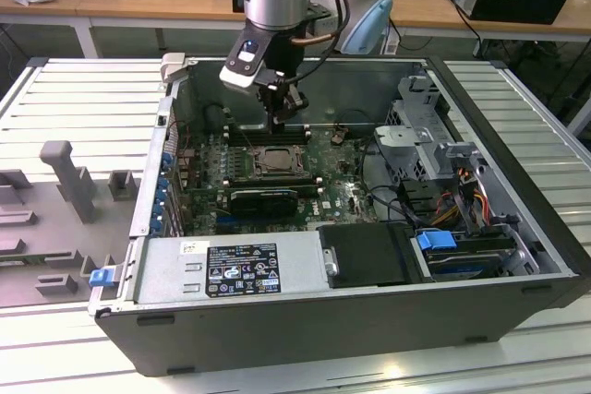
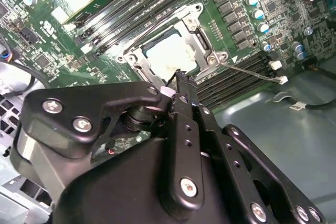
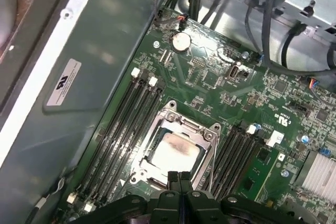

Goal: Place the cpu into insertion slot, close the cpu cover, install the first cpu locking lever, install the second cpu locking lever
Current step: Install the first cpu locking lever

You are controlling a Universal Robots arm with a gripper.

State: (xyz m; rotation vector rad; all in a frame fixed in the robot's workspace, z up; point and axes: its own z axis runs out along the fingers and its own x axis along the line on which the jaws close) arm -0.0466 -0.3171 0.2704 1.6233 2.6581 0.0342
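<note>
The black two-fingered pincer (image 1: 280,113) is clenched, its fingertips (image 3: 180,176) pressed together with nothing between them. In the exterior view it hangs at the twelve o'clock edge of the square black-rimmed insertion slot (image 1: 251,163). The small flat cpu with its pale silver top (image 3: 176,150) lies seated in that slot. The thin silvery metal cpu cover frame (image 3: 185,123) lies flat around it. The green circuit board (image 1: 343,193) sits inside the open dark-grey computer case (image 1: 369,320) on the slatted grey bench (image 1: 74,89).

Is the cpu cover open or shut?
Shut: in both wrist views the cpu cover lies flat, framing the cpu.
</note>
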